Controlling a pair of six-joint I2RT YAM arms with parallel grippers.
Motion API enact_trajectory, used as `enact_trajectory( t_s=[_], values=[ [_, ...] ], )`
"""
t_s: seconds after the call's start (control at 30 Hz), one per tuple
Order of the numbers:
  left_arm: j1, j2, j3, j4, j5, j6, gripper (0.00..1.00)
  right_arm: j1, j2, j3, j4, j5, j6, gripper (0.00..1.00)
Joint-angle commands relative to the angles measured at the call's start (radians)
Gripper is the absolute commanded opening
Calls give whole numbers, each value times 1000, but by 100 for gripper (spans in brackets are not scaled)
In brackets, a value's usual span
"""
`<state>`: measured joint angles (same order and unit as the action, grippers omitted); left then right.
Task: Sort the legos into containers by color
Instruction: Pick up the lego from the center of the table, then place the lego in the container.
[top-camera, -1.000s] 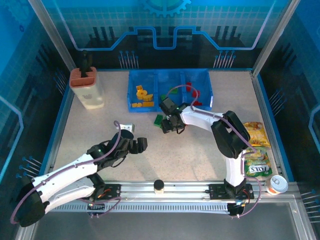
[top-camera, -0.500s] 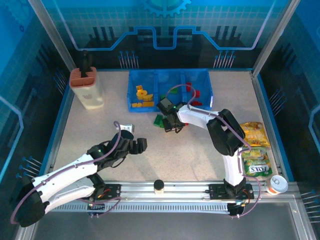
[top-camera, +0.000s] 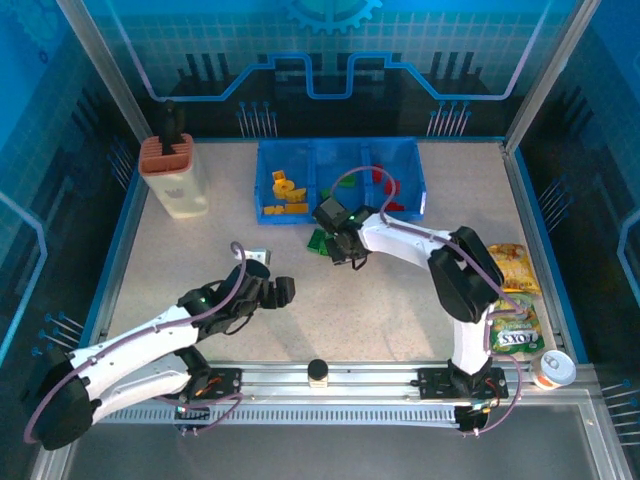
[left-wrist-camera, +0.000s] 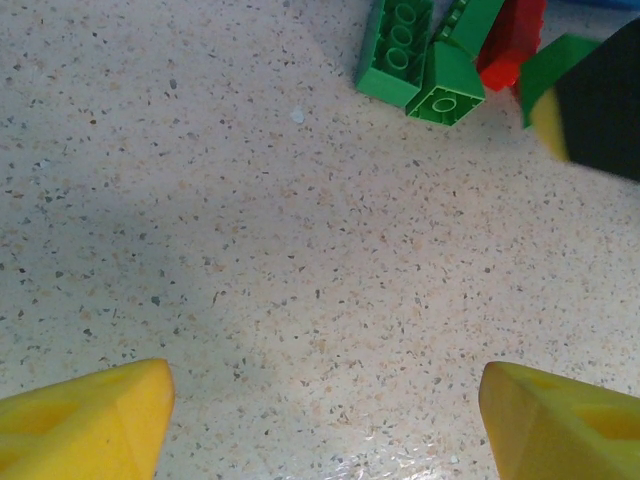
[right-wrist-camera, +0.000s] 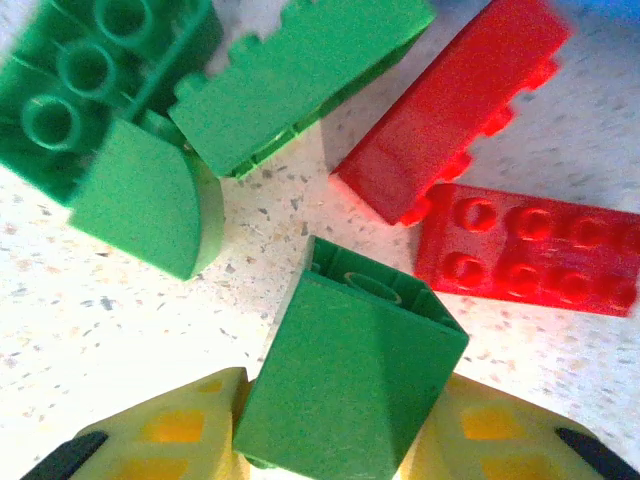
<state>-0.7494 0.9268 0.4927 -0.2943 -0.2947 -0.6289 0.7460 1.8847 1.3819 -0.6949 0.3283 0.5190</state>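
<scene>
Because the green sloped brick (right-wrist-camera: 350, 385) looks light, hard and slick, we pinch its flat sides with the right gripper (right-wrist-camera: 335, 430) on the table (left-wrist-camera: 300, 250) near the blue bin (top-camera: 412, 150), left gripper (left-wrist-camera: 320, 400) spread wide.

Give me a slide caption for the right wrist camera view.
Right gripper pinching a green sloped brick, with loose red bricks and green bricks on the speckled table beyond.
</scene>
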Motion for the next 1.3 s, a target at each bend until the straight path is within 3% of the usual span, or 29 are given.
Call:
enact_trajectory(
  t_s=[0.0,0.47,0.77,0.87,1.0,1.27],
  values=[
    [-6,16,5,36,5,5,81,2,-75,25,-26,50,-18,33],
    [-5,-43,-5,-29,-9,-1,80,-172,143,452,-129,-56,-151,34],
    [-6,-66,-6,-51,-11,-5,80,-209,317,694,-203,-70,-172,36],
    [-5,-66,-1,-49,-8,-5,80,-209,353,751,-226,-72,-173,46],
    [-5,-62,6,-48,-5,-3,80,-202,355,788,-245,-60,-174,74],
    [-6,-12,40,-15,8,15,80,-170,150,618,-166,-45,-179,76]
  ],
)
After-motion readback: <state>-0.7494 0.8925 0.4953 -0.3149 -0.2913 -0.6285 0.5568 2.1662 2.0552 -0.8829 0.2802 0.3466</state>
